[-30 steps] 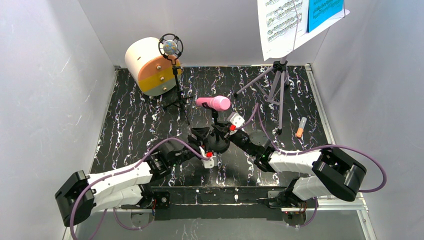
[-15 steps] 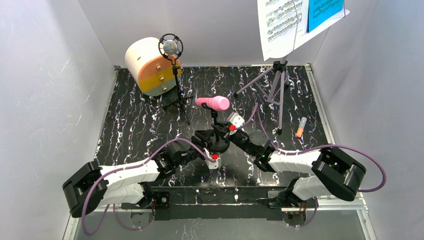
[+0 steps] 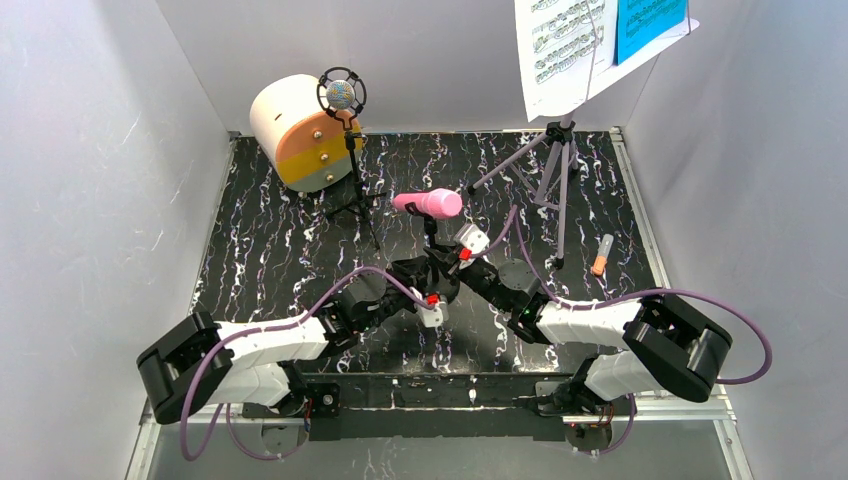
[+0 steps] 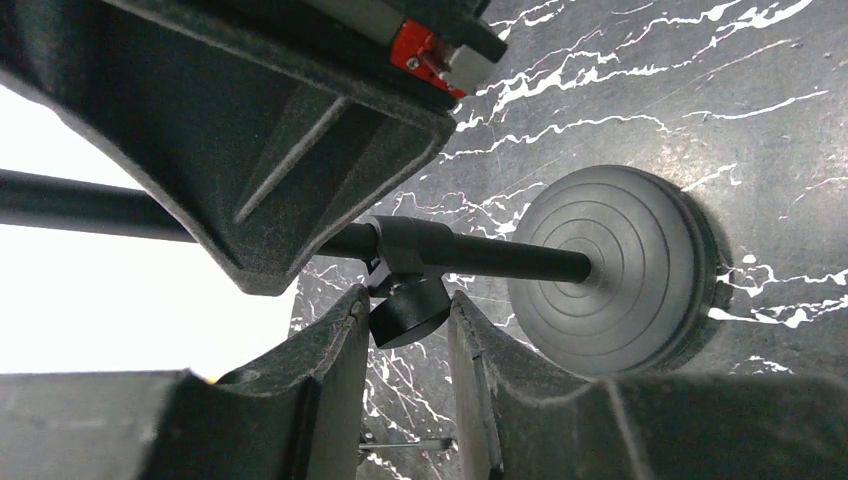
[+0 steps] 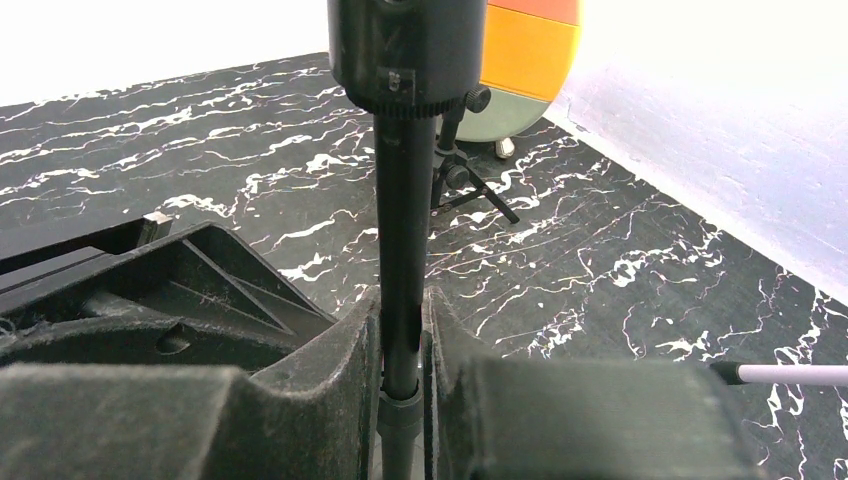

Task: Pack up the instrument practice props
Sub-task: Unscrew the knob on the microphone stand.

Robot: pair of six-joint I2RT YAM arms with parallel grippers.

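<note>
Here, cream cylinder box closed, silver-headed microphone just beside.

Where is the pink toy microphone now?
Top view, mid-table: the pink toy microphone tops the black stand the right hand clamps, between the thin black tripod on its left and the lilac tripod legs on its right.

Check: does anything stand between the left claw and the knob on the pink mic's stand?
Nothing visible does. The knob sits in the gap between the left claw's fingers. The right claw clamps the pole just beside the knob, clear of that gap.
</note>
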